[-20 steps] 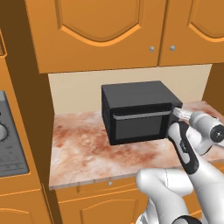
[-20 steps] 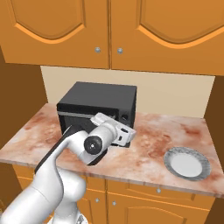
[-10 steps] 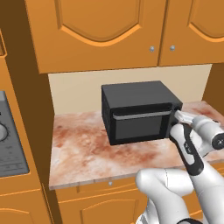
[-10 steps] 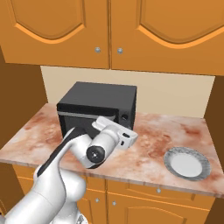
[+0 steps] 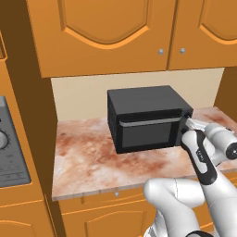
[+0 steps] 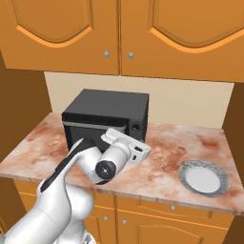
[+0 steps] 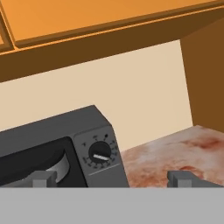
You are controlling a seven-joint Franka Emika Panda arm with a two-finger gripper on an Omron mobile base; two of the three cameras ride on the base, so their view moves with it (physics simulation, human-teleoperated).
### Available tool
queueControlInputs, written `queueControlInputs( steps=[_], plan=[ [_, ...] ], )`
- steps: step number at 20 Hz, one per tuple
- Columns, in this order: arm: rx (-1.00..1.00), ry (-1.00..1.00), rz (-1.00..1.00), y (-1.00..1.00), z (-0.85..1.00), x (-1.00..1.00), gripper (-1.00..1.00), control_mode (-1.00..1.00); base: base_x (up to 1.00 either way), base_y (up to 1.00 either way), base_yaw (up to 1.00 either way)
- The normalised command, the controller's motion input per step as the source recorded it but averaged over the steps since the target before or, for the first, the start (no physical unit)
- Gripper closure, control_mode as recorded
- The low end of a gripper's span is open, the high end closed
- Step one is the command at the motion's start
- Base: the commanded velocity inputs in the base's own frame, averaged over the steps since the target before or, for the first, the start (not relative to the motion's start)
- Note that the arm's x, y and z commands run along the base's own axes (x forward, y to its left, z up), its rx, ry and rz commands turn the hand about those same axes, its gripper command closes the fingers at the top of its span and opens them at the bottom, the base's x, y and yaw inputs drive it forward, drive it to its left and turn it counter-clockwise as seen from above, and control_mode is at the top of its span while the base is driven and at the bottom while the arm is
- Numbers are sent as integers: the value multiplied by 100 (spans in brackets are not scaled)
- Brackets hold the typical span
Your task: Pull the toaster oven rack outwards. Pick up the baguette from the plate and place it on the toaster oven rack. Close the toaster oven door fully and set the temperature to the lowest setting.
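From the left base camera, a grey stove panel (image 5: 8, 152) with a round knob sits at the far left edge, and the other views leave it out. Next comes the marble counter (image 5: 88, 157), and on it stands the black toaster oven (image 5: 147, 116). The toaster oven door (image 5: 146, 132) is shut, with its silver bar handle along the top edge. The white arm reaches up just beside the oven's right front corner. From the right base camera, the same oven sits at the left under the orange cupboards (image 6: 119, 33), and the hand is right in front of its door. Farther right, well apart from the oven, the round pale plate (image 6: 204, 177) lies on the counter, and nothing lies on it. The hand camera shows up close a round dial (image 7: 100, 153) on the oven's control strip, with tiny marks around it that are too small to read. The gripper (image 7: 113, 178) has its two dark tips spread wide apart, holding nothing. The dial sits between them, a bit farther away.
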Motion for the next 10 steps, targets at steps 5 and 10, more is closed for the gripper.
queueControlInputs(
  steps=[5,10],
  plan=[
    [0,-2,0,2,-1,0,-100,-100,0,0,0],
    [0,-3,0,0,-10,0,-100,-100,0,0,0]
  ],
)
